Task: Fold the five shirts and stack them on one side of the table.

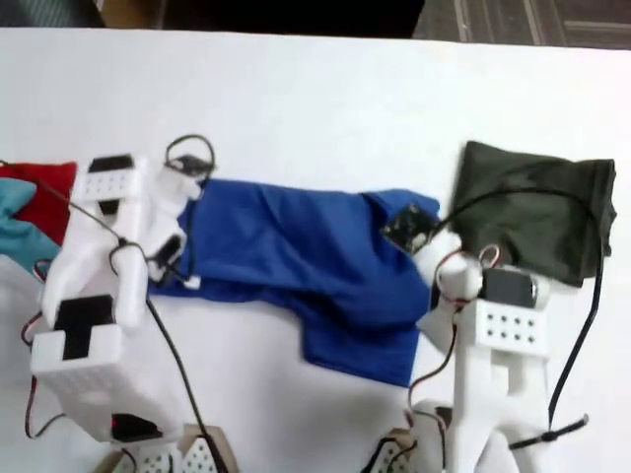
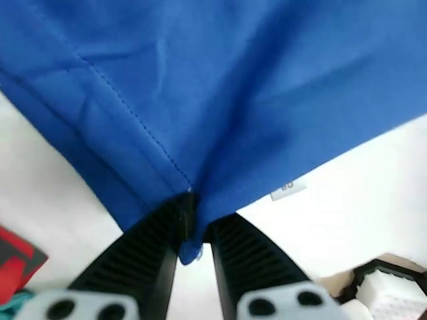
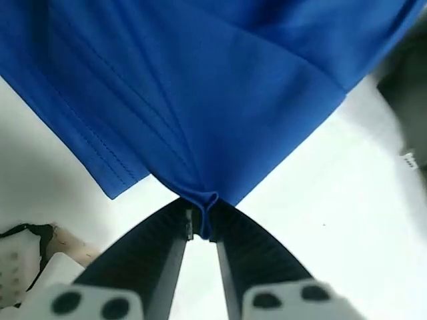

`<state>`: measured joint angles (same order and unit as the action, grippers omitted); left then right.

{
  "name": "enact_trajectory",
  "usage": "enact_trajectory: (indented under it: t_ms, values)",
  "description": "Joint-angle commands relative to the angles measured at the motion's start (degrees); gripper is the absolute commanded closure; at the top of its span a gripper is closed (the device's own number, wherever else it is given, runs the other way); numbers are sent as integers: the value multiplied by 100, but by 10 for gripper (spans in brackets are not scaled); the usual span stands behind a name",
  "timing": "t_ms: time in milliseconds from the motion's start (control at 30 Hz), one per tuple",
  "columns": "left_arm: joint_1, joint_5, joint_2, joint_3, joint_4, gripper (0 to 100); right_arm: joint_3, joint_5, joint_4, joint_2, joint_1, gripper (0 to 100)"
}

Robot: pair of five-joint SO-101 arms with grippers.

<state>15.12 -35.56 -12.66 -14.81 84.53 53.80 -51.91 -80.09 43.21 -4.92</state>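
Blue shirt (image 1: 315, 261) lies spread mid-tabletop (image 1: 296, 99), between my two arms. Left claw (image 2: 190, 225) is clamped on a stitched edge at its left end. My right claw (image 3: 200, 223) is clamped on a bunched edge at its right end. Judged light, limp, not slippery: it will sag between grips, so hold the seams and keep them taut. Folded dark shirt (image 1: 537, 222) sits at far right.

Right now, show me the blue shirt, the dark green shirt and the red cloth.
blue shirt (image 1: 315, 256), high view, middle of its spread body.
dark green shirt (image 1: 532, 236), high view, centre of the folded bundle.
red cloth (image 1: 54, 197), high view, its visible red area.
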Motion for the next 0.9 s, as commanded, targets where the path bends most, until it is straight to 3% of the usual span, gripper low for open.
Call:
enact_trajectory:
  t_ms: [0, 333, 467, 867]
  values:
    - [105, -62, 352, -171, -422, 975, 246, -44, 277, 198, -75, 978]
    - [659, -88, 396, -391, -554, 975, 782, -44, 426, 242, -75, 978]
    - [642, -457, 343, -444, -369, 975, 782, -44, 426, 242, -75, 978]
    - [633, -510, 44, -391, -659, 972, 1064, -44, 462, 242, -66, 978]
